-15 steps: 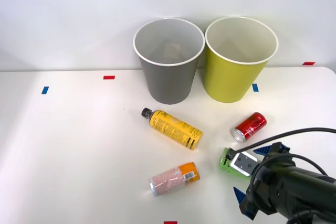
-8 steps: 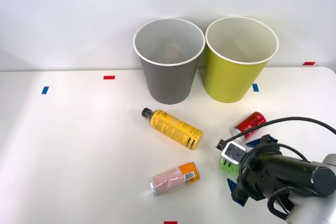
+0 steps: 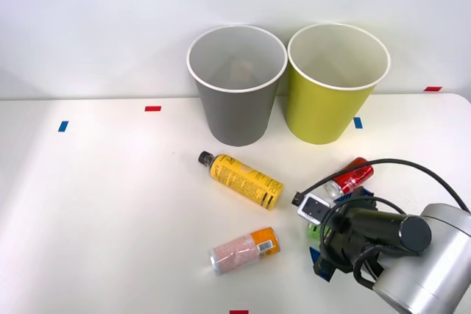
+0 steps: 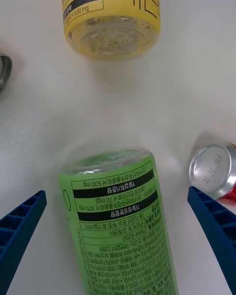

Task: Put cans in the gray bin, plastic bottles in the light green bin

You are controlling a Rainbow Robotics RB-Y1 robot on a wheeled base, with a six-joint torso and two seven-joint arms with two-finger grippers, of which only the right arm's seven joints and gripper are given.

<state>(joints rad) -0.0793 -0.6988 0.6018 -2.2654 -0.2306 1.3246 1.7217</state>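
bench (image 3: pixel 110 204) white | gray bin (image 3: pixel 237 101) and light green bin (image 3: pixel 331 104) upright at back, side by side | right tool (image 4: pixel 118 246) released, fingers either side of green bottle (image 4: pixel 123 221) lying on bench | yellow bottle (image 3: pixel 241 179) just beyond | red can (image 3: pixel 352 177) beside | pink can (image 3: pixel 244 250) nearer front

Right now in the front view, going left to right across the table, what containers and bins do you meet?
yellow bottle → gray bin → pink can → light green bin → red can
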